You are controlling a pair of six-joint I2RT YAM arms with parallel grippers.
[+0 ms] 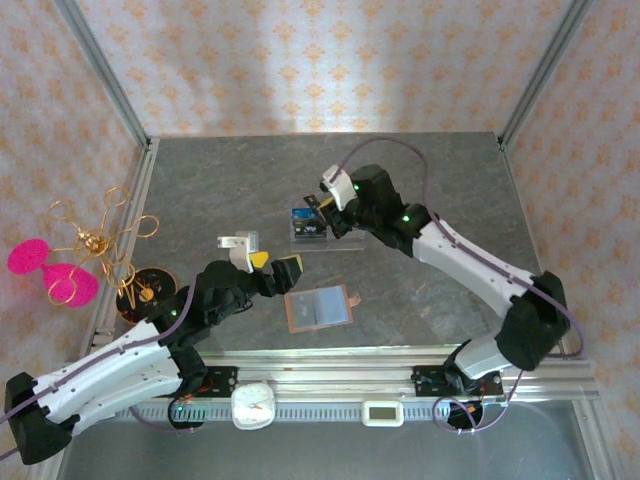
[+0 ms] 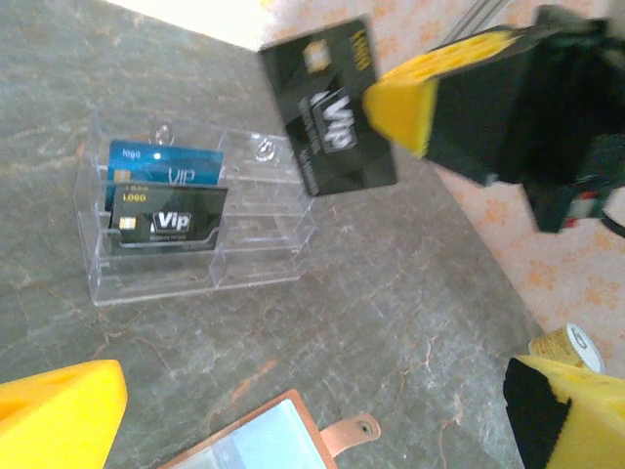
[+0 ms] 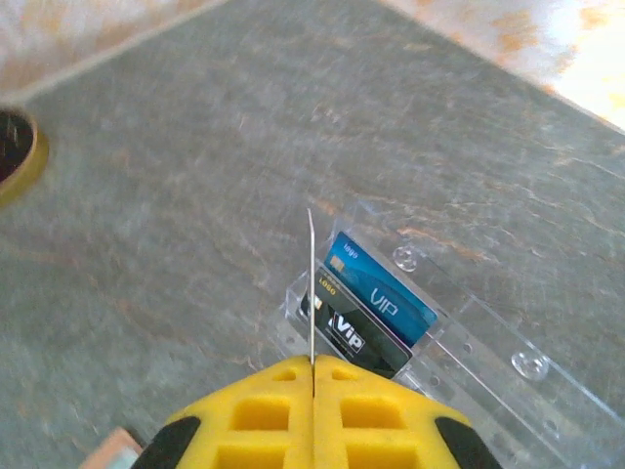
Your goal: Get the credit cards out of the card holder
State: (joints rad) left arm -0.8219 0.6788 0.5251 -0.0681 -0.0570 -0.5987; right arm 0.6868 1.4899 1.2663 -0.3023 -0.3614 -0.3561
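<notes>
Where the bench meets its left rail, well to the left of both grippers, stand a pink-and-gold wire ornament and a dark round disc with a gold rim.

Left gripper: jaws released and spread wide. In the left wrist view a yellow pad sits at each lower corner.

The card holder lies open and flat on the bench, just right of the left jaws and a little nearer the arm bases, apart from them. Its pale grey-blue pocket faces up with a tan rim round it, and the closing tab points right. From the left wrist it shows low between the two pads.

Beyond the left jaws, and below the right jaws, stands a clear acrylic stepped rack. Two credit cards stand in its left-hand slots. The blue card is on the rear step. The lower black card, marked VIP, is on the step in front and covers the blue one's bottom edge.

Right gripper: jaws clenched on the held black card, which has pale VIP marks and a gold chip.
- Right wrist view: this card is edge-on, a thin line rising straight out of the closed yellow pads, over the left end of the rack.
- Left wrist view: it hangs tilted, pinched at its right edge, above and right of the two racked cards.
- Whether its lower corner touches the rack I cannot tell.
</notes>
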